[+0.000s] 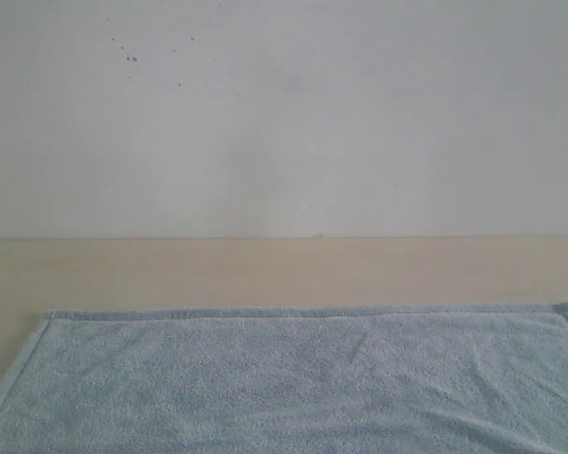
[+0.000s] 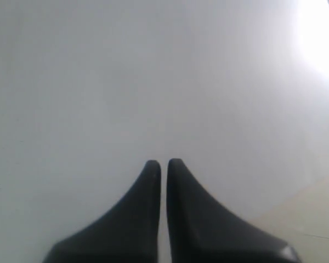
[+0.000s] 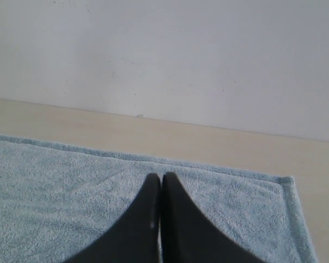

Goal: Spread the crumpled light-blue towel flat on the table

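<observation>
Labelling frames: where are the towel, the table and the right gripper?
towel (image 1: 293, 388), exterior view, its fluffy middle.
table (image 1: 265, 270), exterior view, bare strip behind towel.
right gripper (image 3: 161, 176), right wrist view, between shut fingertips.

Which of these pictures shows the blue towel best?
The exterior view: the towel lies spread across its whole width, far hem and both far corners visible. The right wrist view shows only one corner part, partly behind the right claw. The left wrist view shows no towel.
</observation>
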You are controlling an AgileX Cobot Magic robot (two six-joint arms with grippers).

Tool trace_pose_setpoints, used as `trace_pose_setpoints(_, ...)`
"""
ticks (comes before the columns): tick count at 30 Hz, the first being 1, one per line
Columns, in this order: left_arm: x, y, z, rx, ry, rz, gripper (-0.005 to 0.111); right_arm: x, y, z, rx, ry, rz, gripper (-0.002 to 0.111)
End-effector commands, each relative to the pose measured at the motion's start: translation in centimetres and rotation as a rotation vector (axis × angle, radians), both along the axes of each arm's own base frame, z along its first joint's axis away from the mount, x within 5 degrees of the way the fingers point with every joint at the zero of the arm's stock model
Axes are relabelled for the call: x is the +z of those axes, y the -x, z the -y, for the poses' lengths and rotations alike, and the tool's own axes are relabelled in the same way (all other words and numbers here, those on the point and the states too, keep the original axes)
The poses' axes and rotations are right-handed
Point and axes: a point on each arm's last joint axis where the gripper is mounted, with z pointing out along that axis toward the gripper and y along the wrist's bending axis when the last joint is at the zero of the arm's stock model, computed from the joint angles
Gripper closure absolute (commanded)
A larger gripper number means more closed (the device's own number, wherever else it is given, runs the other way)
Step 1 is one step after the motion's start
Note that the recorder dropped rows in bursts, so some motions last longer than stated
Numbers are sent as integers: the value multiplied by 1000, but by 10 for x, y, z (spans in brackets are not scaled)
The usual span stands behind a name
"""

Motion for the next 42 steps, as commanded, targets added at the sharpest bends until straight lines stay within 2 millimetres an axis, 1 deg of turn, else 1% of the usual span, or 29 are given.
trace_pose_setpoints(1,-10,6,-12,127,27,-32,103,0,0,0,0,-5,7,108)
trace_pose_setpoints(4,-12,13,-18,157,76,-29,103,0,0,0,0,-5,7,108)
trace_pose_setpoints(7,-18,14,-23,192,124,-59,103,0,0,0,0,-5,7,108)
trace_pose_setpoints(15,-35,13,-32,314,101,-50,103,0,0,0,0,-5,7,108)
trace_pose_setpoints(17,-35,13,-34,337,109,-42,103,0,0,0,0,-5,7,108)
trace_pose_setpoints(27,-48,13,-40,426,29,-137,103,0,0,0,0,-5,7,108)
trace_pose_setpoints(32,-58,9,-43,448,38,-268,103,0,0,0,0,-5,7,108)
trace_pose_setpoints(42,-68,7,-44,484,-36,-360,103,0,0,0,0,-5,7,108)
